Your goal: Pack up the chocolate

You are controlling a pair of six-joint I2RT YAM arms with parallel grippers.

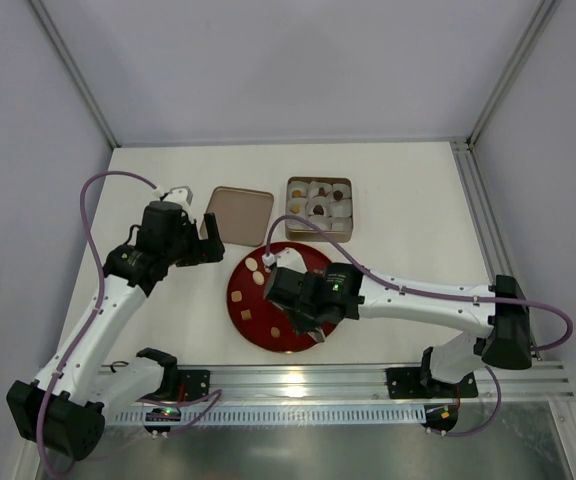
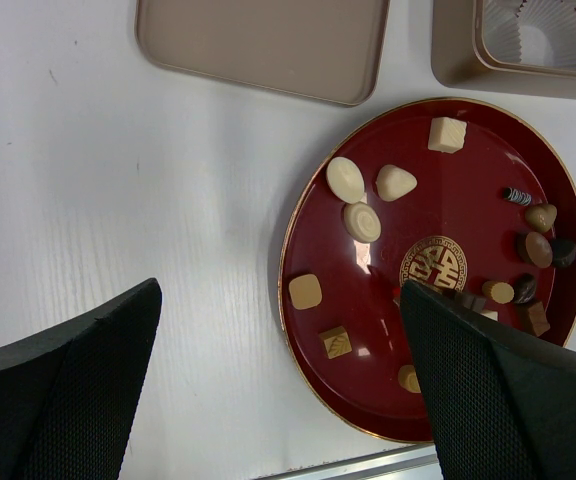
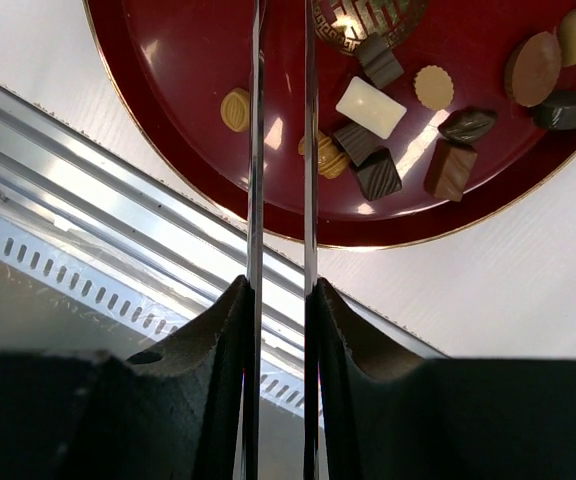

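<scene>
Right pincer (image 3: 280, 120): two thin blades drawn close with only a slit between them, reaching over the near part of the red plate (image 3: 168, 60). No sweet shows in the slit along the length I can see. The tips run past the top of the wrist view, so I cannot tell whether they pinch anything. A tan piece shows on the plate just past the right blade's edge. The chocolate (image 3: 371, 107) lies loose on the plate: dark, tan and cream pieces bunched on one side, paler ones spread on the other. A few sit in the paper cups (image 1: 340, 210) inside the tin (image 1: 290, 207), just beyond the plate. The lid (image 1: 240, 215) lies to the tin's left, presumably to keep the box open for loading. The plate stands between the arms, likely so either can reach it. Left pincer (image 2: 280, 300) gapes fully, empty, hovering over the table (image 2: 118, 150) beside the plate, seemingly on standby.
</scene>
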